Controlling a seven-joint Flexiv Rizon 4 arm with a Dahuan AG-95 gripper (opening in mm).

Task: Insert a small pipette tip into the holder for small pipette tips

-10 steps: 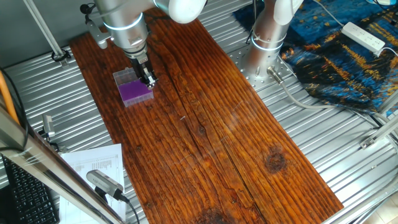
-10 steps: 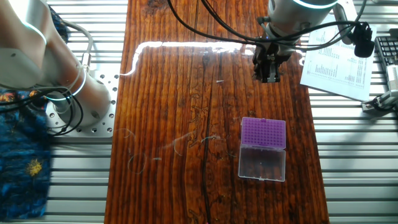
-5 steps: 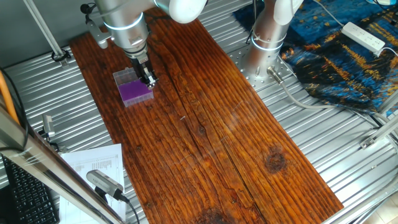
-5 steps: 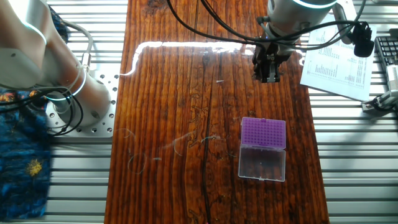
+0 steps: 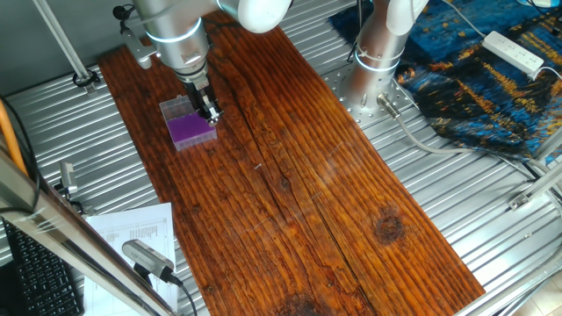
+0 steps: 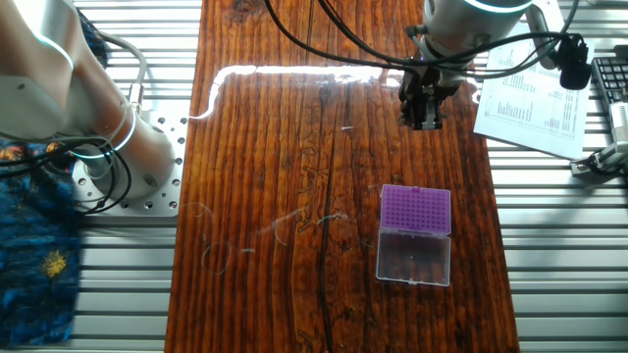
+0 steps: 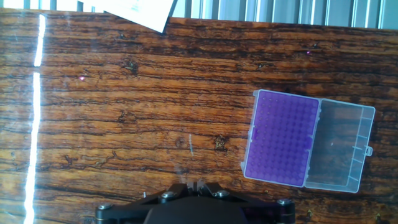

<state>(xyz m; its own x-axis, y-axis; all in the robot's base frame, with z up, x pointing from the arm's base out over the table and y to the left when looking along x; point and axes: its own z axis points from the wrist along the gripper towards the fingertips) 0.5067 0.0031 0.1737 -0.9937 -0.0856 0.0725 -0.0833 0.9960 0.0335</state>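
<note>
Your hand (image 6: 423, 120) hangs above the wooden counter (image 6: 294, 294), in the upper right of the other fixed view, well apart from the holder for small pipette tips (image 6: 415, 234), which sits lower in that frame. In one fixed view the hand (image 5: 211, 114) shows in the upper left, overlapping the holder (image 5: 188, 125) from that angle. Fingers look close together; they are closed and grip nothing.

Hand view: holder (image 7: 308, 141) lies flat at right of frame, purple rack on its left half, clear hinged lid folded open on its right half. Only the dark base of the hand shows, at the bottom edge, centre.

Small pipette tip (image 7: 191, 146): a thin pale sliver lying on the bare wood near the middle of the hand view, left of the holder and apart from it. A faint pale mark near the upper middle of the other fixed view, left of the hand, may be the same piece; too small to be sure.

A printed paper sheet (image 6: 530, 98) lies at the counter's right edge in the other fixed view, just right of the hand
</note>
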